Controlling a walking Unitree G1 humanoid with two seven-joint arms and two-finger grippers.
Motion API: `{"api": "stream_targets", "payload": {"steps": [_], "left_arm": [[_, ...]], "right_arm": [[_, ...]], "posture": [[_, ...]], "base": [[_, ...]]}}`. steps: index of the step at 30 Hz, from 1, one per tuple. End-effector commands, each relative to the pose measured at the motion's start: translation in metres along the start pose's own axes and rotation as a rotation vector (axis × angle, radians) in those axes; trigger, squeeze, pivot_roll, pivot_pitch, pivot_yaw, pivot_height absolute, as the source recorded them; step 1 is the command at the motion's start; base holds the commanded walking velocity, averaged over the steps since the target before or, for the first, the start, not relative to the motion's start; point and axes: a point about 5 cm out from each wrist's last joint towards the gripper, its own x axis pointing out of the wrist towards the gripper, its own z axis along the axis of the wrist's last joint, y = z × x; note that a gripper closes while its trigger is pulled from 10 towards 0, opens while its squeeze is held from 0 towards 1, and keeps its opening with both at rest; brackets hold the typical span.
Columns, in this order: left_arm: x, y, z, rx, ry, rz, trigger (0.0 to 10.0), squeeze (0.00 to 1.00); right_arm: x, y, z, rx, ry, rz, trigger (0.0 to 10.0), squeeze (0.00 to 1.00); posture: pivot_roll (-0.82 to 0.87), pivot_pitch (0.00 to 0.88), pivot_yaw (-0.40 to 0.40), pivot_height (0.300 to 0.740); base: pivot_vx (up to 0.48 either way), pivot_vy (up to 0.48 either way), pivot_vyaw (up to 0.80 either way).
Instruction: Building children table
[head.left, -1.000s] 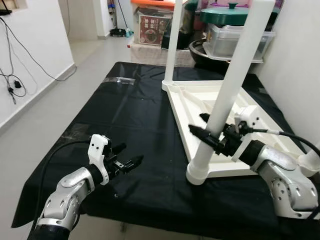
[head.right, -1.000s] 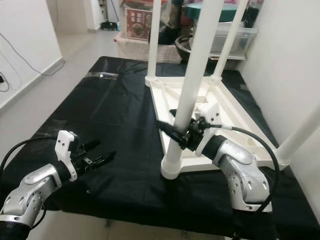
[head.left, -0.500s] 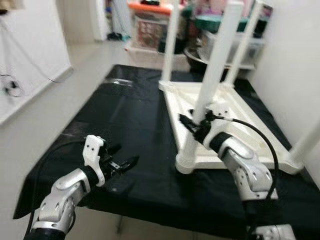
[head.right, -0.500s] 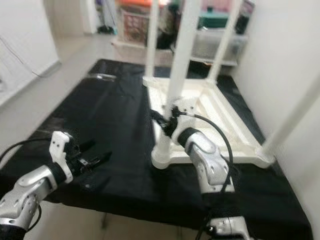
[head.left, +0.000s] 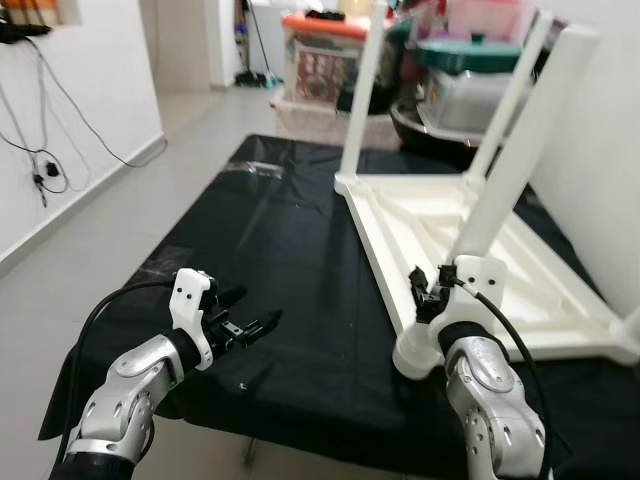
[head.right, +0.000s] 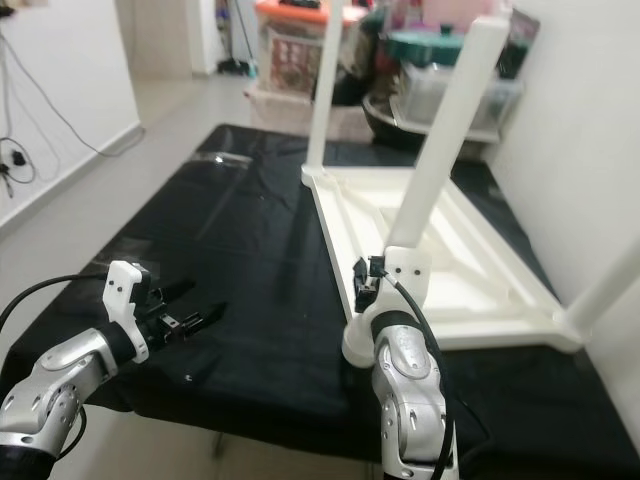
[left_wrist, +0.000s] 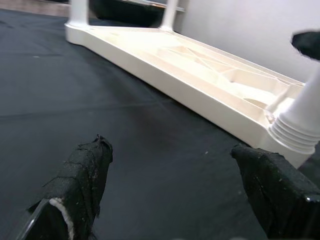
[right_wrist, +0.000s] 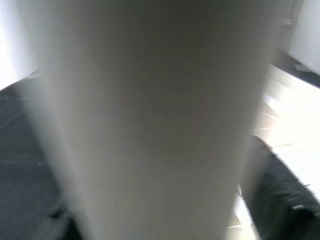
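Upside down on the black cloth (head.left: 270, 250), toward its right: white children's table (head.left: 470, 270), top face down, legs up. Nearest leg (head.left: 505, 190) rising long and slanted rightward from the near corner (tops of the far legs cut off). Right gripper (head.left: 425, 298) closed around its lower end, fingertips hidden. Left gripper (head.left: 250, 325) hovering over bare cloth, fingers spread, empty.

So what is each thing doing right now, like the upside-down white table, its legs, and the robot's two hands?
White plastic children's table top: upside down on the black cloth.
Near white round leg: standing in its corner socket, leaning a little.
Far white leg: upright in its corner.
Black cloth: spread flat over the work surface.
Right gripper: around the near leg, low down.
Left gripper: open, empty, above the cloth.
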Motion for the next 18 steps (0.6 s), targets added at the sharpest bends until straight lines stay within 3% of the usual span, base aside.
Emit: {"api": "stream_targets", "payload": {"steps": [1,2,3,6,7,8,11,15,16,18], "left_arm": [[0.002,-0.001,-0.004,-0.010,0.022,-0.008,10.0,0.00],[0.002,-0.001,-0.004,-0.010,0.022,-0.008,10.0,0.00],[0.002,0.000,-0.004,-0.009,0.021,-0.004,10.0,0.00],[-0.001,0.001,-0.005,-0.009,0.018,0.007,10.0,0.00],[-0.001,0.001,-0.005,-0.009,0.018,0.007,10.0,0.00],[-0.002,0.000,-0.006,-0.009,0.018,0.008,10.0,0.00],[-0.003,0.000,-0.007,-0.010,0.019,0.009,10.0,0.00],[-0.002,-0.002,-0.008,-0.010,0.021,0.010,10.0,0.00],[-0.001,-0.002,-0.007,-0.006,0.020,0.012,10.0,0.00],[-0.001,-0.001,-0.005,-0.003,0.016,0.015,10.0,0.00]], "right_arm": [[0.011,-0.004,0.016,0.027,-0.063,0.080,10.0,0.00],[0.011,-0.004,0.016,0.027,-0.063,0.080,10.0,0.00],[0.016,-0.007,0.031,0.054,-0.115,0.168,10.0,0.00],[0.009,-0.014,0.056,0.020,-0.189,0.590,10.0,0.00],[0.009,-0.014,0.056,0.020,-0.189,0.590,10.0,0.00],[0.005,-0.014,0.057,-0.001,-0.179,0.701,10.0,0.00],[0.002,-0.013,0.057,-0.011,-0.170,0.759,10.0,0.00],[0.008,-0.004,0.038,-0.085,-0.077,0.891,9.9,0.00],[0.013,0.002,0.031,-0.092,-0.046,0.919,0.1,0.00],[0.018,0.007,0.024,-0.106,-0.024,0.914,0.0,0.00]], "posture": [[0.08,0.000,-0.070,0.740],[0.08,0.000,-0.070,0.740],[0.09,0.000,-0.079,0.740],[0.10,0.000,-0.088,0.740],[0.10,0.000,-0.088,0.740],[0.10,0.000,-0.090,0.740],[0.10,0.000,-0.090,0.740],[0.12,0.000,-0.097,0.740],[0.13,0.000,-0.103,0.740],[0.14,0.000,-0.109,0.740]], "base": [[0.000,0.000,0.00],[0.000,0.000,0.00],[0.000,0.000,0.00],[0.000,0.000,0.00],[0.000,0.000,0.00],[0.000,0.000,0.00],[0.000,0.000,0.00],[0.000,0.000,0.00],[0.000,0.000,0.00],[0.000,0.000,0.00]]}}
